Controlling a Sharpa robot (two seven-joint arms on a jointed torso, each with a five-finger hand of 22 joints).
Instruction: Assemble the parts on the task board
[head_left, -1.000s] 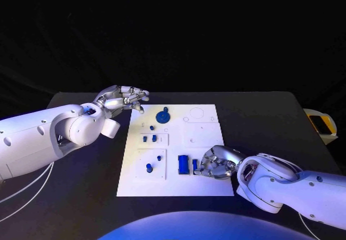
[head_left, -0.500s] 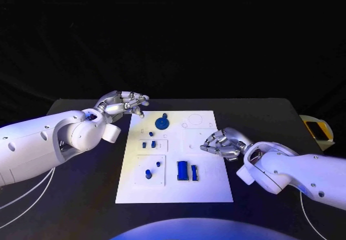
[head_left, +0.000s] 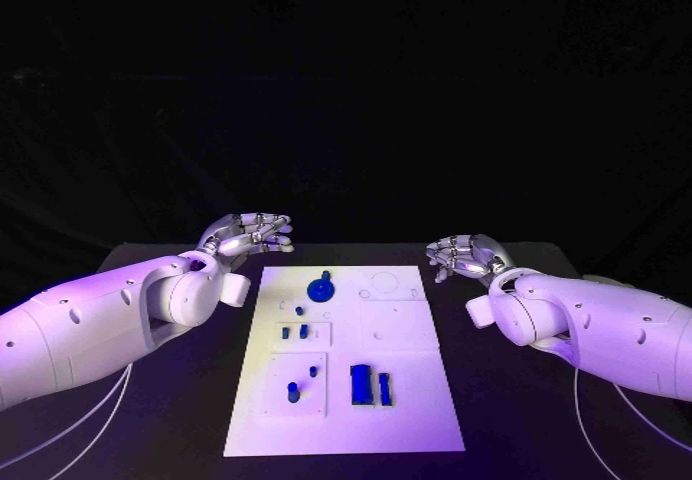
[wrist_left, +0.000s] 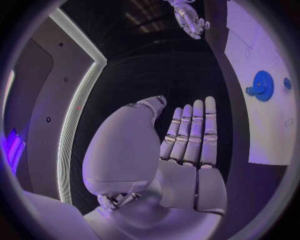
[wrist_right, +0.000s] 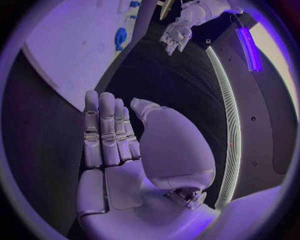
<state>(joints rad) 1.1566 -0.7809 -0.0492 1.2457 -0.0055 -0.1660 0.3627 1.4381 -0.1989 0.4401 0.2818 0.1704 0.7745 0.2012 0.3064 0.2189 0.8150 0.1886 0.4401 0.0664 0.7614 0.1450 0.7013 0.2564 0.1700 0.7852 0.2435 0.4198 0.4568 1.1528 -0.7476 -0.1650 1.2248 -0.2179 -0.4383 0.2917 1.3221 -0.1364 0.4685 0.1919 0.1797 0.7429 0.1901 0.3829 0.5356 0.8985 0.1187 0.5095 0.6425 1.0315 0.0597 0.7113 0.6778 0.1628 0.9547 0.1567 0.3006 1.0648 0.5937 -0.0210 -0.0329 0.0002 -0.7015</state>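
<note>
**Both robot hands off the board, most parts still loose**

Two robot hands hover above the far corners of the task board (head_left: 346, 355), and neither holds a thing. We see the left robot hand (head_left: 248, 234) at about ten o'clock from the board's middle, and its wrist view shows palm flat and fingers (wrist_left: 195, 131) straight, lying side by side. The right robot hand (head_left: 462, 256) sits at about two o'clock, its fingers (wrist_right: 105, 131) likewise straight and together, with nothing in the palm.

We find the board lying flat in the middle of the black counter (head_left: 534, 400). On it, a round blue gear (head_left: 322, 290) rests near the far edge, at roughly twelve o'clock. Small blue pieces (head_left: 296, 332) sit around a raised panel toward nine o'clock, two more small pieces (head_left: 297, 390) lie on the panel at seven o'clock, and two blue bars (head_left: 369, 385), one wide and one narrow, lie side by side at about six o'clock.

We judge the task to be early or midway. Whether the gear is seated on its post we cannot tell. Circular outlines at one o'clock look unfilled, and the bars and small pieces seem to await placing. With both hands free, we would expect a fresh pick to come next.
</note>
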